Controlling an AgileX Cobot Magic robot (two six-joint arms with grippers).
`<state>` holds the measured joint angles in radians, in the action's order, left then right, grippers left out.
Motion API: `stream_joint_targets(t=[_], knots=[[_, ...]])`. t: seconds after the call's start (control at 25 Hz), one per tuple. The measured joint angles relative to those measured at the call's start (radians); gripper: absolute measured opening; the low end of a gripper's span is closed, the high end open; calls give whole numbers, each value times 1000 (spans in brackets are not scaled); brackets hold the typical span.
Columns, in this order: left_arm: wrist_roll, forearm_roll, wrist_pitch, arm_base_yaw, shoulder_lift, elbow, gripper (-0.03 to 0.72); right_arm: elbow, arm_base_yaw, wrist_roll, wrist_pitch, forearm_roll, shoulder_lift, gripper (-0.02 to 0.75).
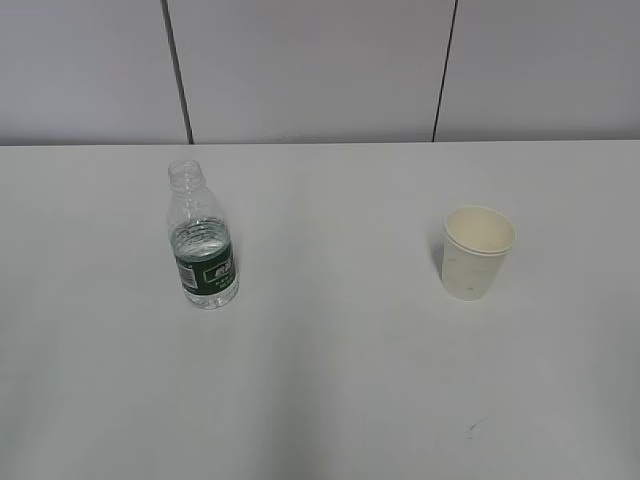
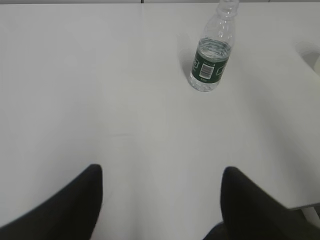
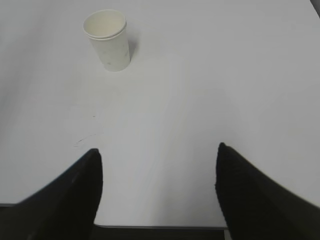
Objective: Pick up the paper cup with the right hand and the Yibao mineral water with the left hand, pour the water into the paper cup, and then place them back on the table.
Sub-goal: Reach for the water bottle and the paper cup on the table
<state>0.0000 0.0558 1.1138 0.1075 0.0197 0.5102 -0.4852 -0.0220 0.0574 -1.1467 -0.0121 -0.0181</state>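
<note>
The Yibao mineral water (image 1: 203, 241) stands upright and capless on the left of the white table (image 1: 330, 380), with a dark green label and some water inside. The left wrist view shows it (image 2: 211, 59) far ahead and to the right of my left gripper (image 2: 161, 172), which is open and empty. The cream-white paper cup (image 1: 476, 251) stands upright on the right. The right wrist view shows it (image 3: 108, 40) far ahead and to the left of my right gripper (image 3: 157, 152), open and empty above the table's near edge. Neither arm shows in the exterior view.
A grey panelled wall (image 1: 320, 70) rises behind the table's far edge. A small dark scuff (image 1: 472, 430) marks the tabletop near the front right. The table's near edge (image 3: 160, 227) lies just under the right gripper.
</note>
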Motion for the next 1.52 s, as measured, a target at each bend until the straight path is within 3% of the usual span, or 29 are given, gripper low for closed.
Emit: stream_joint_targets(t=[0.76,1.2,1.52], knots=[[0,0,0,0,0,0,459,-19,0,-5,40,-16,0,552],[0,1,-13,0,0,8,459,-23,0,-17,370,-52,172,552],[0,6,-282,0,-87,27,459,-23,0,-17,683,-52,384,552]])
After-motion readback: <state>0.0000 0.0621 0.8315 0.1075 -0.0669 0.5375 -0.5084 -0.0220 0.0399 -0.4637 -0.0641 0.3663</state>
